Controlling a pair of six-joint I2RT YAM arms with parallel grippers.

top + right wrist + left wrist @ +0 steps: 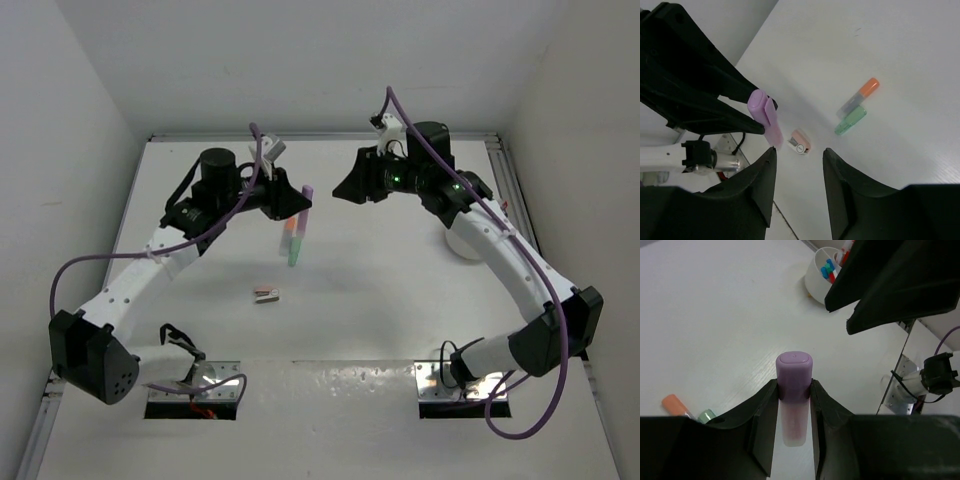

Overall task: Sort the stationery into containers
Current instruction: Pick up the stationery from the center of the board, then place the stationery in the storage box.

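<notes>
Highlighter (794,405), purple-capped and pale-bodied, is held clear above the desk (400,300), pinched by the left gripper (296,200). Its jaws are closed narrowly on the cap itself. It looks light, stiff and smooth, so it will likely pivot or slip under a loose pinch. The bare lower barrel, below those jaws, seems the best place for a second hold.

In the overhead view its long axis runs up the picture with the cap at the upper end. Whether it stands upright or leans away, I cannot tell.

The right gripper (348,188) faces it from just beside, jaws parted partway with nothing between them.

Below on the desk lie an orange highlighter (860,95) and a green highlighter (850,121), close together and roughly parallel, with a small block (800,142) near them. The tub (815,282) stands well apart on the right, with pens (829,270) standing in it.
</notes>
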